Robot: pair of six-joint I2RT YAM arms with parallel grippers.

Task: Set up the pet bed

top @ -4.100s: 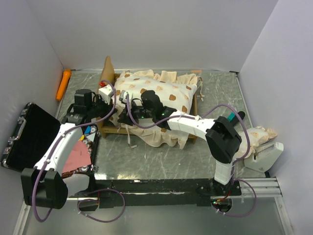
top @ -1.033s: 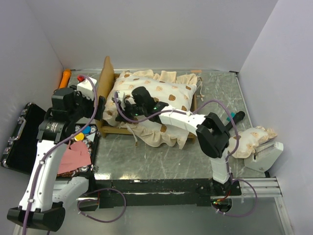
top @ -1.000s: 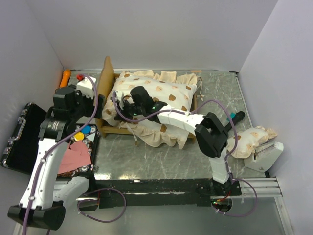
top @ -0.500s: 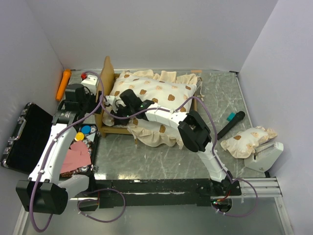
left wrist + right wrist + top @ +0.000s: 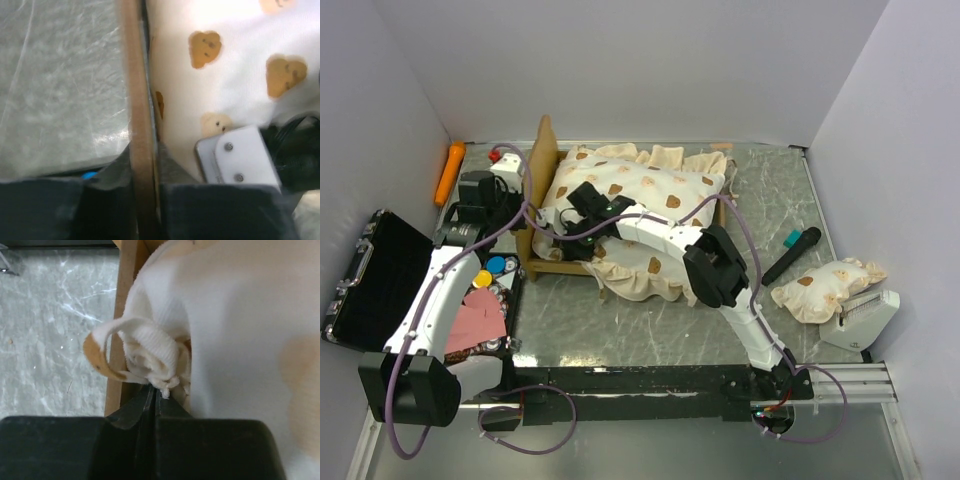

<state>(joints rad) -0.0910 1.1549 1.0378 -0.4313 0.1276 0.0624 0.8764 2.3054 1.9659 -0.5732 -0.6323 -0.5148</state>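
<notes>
Two robot hands meet at the headboard end of the pet bed (image 5: 552, 264). The left hand (image 5: 145, 167) is clenched on the headboard (image 5: 134, 75). The thin light-wood board runs straight up between its two dark fingers (image 5: 112, 172), one on each face of the wood. Just right of this hand, against the board, lies the cream mattress (image 5: 225, 65) with its brown bear prints. To the hand's left is the bare grey marbled desk (image 5: 55, 85).

The right hand (image 5: 154, 390) is pinched shut on a bunched, looped cloth tie at the mattress's corner. Its fingertips come together with the cloth caught between them. Directly beyond the fingertips stands a light-wood piece of the bed frame. To this hand's right the mattress fills the view, and to its left is the desk.

From above, the two hands sit close together. The left reaches in from outside the upright headboard, and the right lies over the mattress just inside it. Beyond the right hand the mattress spreads along the frame, its ruffle spilling over the near rail.

The matching pillow (image 5: 820, 290) lies well apart from both hands, at the desk's far right, touching a white object (image 5: 863, 318). Just beside the left arm is a black hard case (image 5: 370, 280), standing open.
</notes>
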